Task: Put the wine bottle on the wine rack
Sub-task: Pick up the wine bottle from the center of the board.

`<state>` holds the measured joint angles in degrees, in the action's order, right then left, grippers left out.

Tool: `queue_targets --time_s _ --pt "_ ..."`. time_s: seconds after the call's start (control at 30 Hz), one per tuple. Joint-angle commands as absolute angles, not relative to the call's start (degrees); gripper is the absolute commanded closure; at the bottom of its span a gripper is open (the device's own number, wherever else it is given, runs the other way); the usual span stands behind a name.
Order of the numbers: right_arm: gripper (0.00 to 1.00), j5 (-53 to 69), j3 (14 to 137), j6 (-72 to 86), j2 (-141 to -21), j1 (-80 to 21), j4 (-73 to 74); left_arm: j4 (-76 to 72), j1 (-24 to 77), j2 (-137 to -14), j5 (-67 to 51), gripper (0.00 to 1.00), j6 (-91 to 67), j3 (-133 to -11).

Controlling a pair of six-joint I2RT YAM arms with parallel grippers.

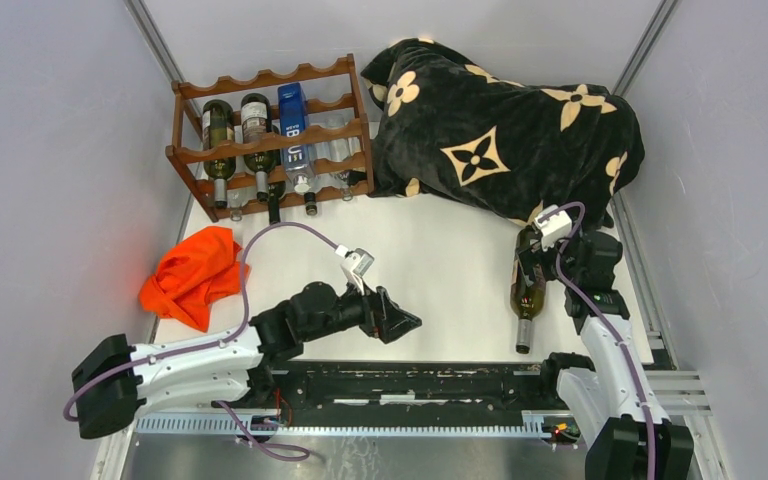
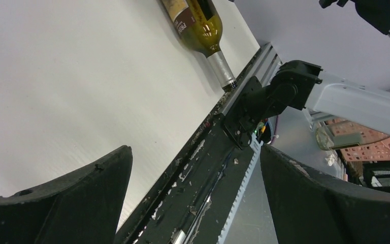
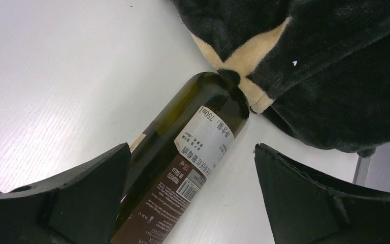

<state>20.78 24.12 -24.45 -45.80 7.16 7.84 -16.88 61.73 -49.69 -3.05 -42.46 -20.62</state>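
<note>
A green wine bottle (image 1: pixel 528 296) with a brown and white label lies flat on the white table at the right, neck toward the near edge, base against the blanket. It also shows in the right wrist view (image 3: pixel 183 168) and the left wrist view (image 2: pixel 197 25). My right gripper (image 1: pixel 537 262) is open just above the bottle's body, one finger on each side, not closed on it. My left gripper (image 1: pixel 407 322) is open and empty over the near middle of the table. The dark reddish-brown wine rack (image 1: pixel 270 135) stands at the back left and holds several bottles.
A black blanket with beige flower patterns (image 1: pixel 505 130) is heaped at the back right, touching the bottle's base. An orange cloth (image 1: pixel 192 275) lies at the left. A black rail (image 1: pixel 410 380) runs along the near edge. Grey walls close both sides.
</note>
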Motion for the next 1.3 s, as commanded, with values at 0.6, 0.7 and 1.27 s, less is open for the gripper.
queue_targets --time_s 0.6,0.7,1.27 --pt "0.02 21.6 24.0 -27.3 -45.3 7.3 6.7 -25.9 63.5 -59.6 2.6 0.0 -39.3 -24.7" --pt "0.02 21.5 24.1 -27.4 -45.6 7.3 6.8 -25.9 63.5 -59.6 2.9 0.0 -39.3 -24.4" --pt "0.02 19.1 26.5 -24.5 -52.7 7.3 9.9 -26.5 63.9 -61.0 4.2 0.0 -39.9 -23.8"
